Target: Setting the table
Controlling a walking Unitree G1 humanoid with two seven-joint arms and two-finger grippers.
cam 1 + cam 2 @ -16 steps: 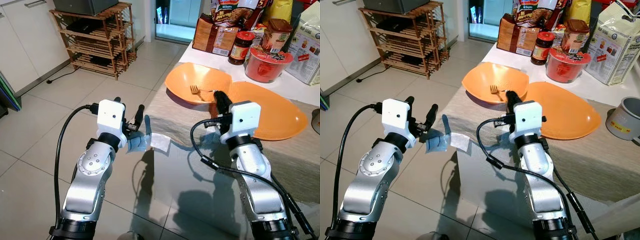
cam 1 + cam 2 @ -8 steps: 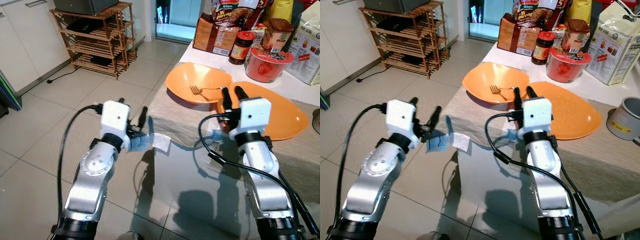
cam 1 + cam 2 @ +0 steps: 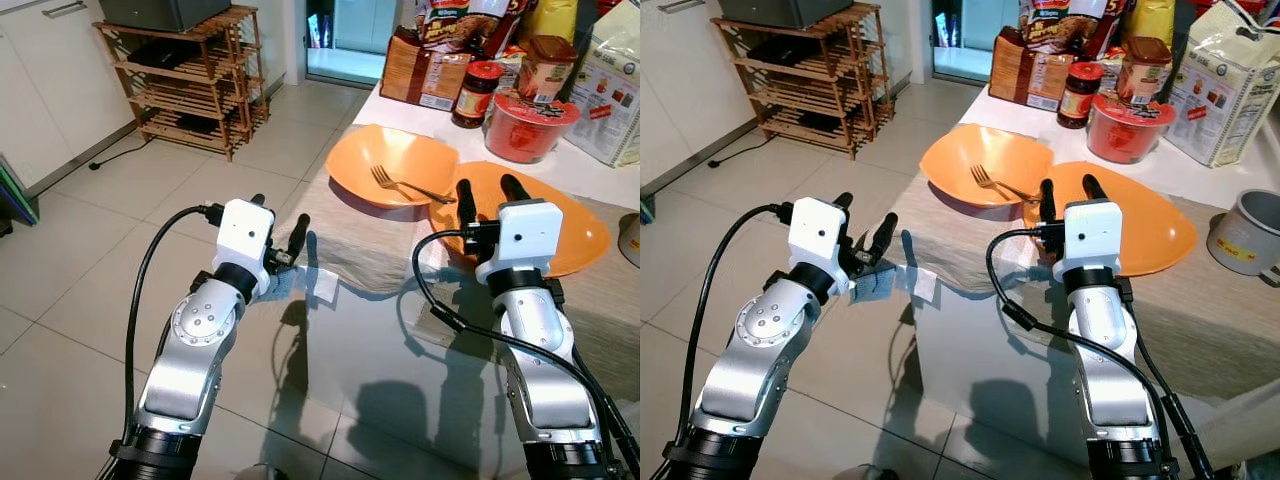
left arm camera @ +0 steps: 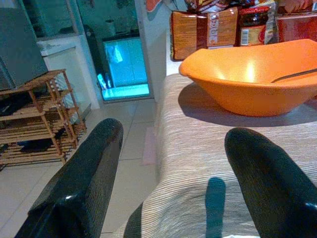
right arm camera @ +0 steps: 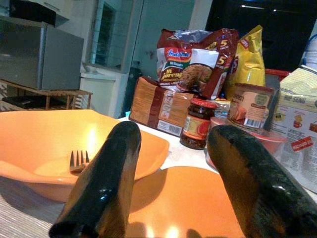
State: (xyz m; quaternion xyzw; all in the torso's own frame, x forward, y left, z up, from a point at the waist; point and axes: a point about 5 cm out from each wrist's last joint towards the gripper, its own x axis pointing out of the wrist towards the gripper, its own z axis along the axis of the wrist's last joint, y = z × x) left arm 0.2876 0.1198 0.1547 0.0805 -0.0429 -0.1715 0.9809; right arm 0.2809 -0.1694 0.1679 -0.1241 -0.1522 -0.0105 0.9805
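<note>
An orange bowl [image 3: 395, 158] stands on the beige striped tablecloth [image 3: 365, 250] with a metal fork [image 3: 404, 185] lying in it. An orange plate [image 3: 565, 230] lies to its right, partly behind my right arm. My right gripper [image 3: 490, 192] is open above the plate's near-left edge, nothing between its fingers [image 5: 106, 178]. The right wrist view faces the fork [image 5: 78, 161] and bowl [image 5: 44, 141]. My left gripper [image 3: 278, 222] is open beside the table's left corner, level with the cloth. A blue-grey fabric piece [image 3: 276, 284] and a white tag [image 3: 325, 285] hang just below it.
Food packets [image 3: 425, 70], a red-lidded jar [image 3: 473, 93] and a red noodle cup [image 3: 527, 125] crowd the table's far side. A grey pot [image 3: 1245, 240] sits at the right. A wooden shelf rack [image 3: 185, 85] stands on the tiled floor [image 3: 90, 260] to the left.
My right gripper has drawn back from the fork and moved right over the plate, with its fingers now spread. The left gripper has edged closer to the table corner.
</note>
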